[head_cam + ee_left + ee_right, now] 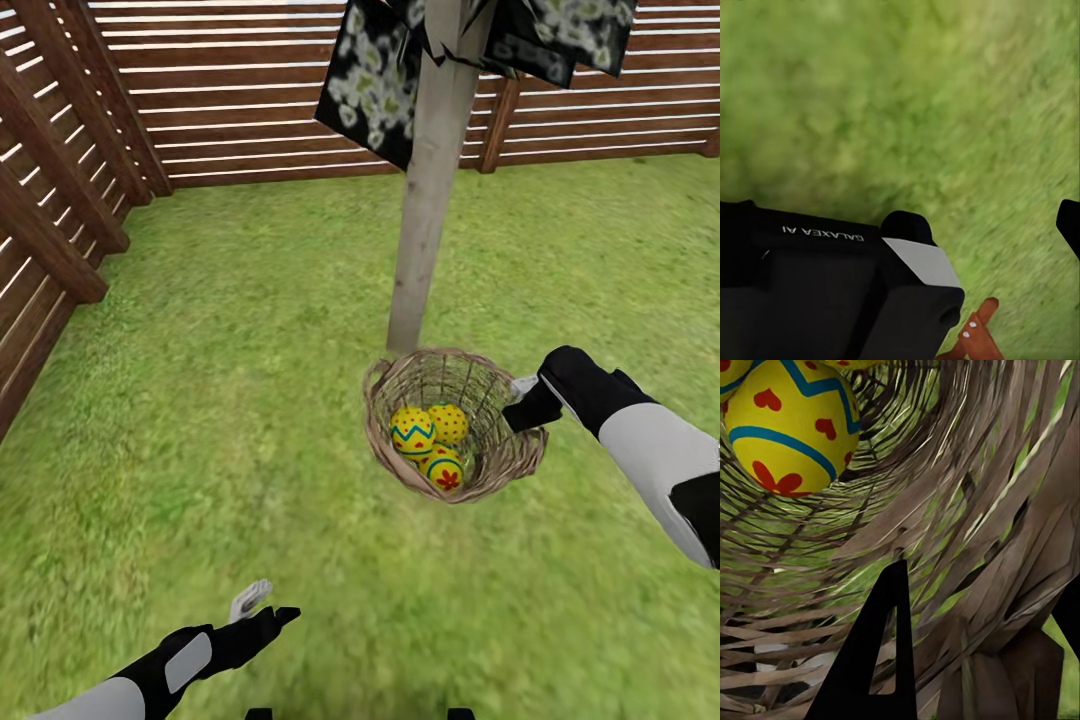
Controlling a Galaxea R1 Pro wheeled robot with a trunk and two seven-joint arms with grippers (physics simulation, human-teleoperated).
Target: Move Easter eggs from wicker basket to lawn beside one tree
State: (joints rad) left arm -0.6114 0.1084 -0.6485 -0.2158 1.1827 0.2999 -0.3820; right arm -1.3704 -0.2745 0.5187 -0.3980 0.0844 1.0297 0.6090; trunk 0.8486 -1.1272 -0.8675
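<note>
Bright, even, shadowless light; blurry grass (250,420)

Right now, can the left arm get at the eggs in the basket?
Probably not without moving: the left hand hangs low over bare lawn, well short of the wicker basket, which the right hand holds by its rim. The eggs lie uncovered inside.

Three yellow eggs (432,442) inside tilted wicker basket (500,455) beside tree (425,210).
</note>
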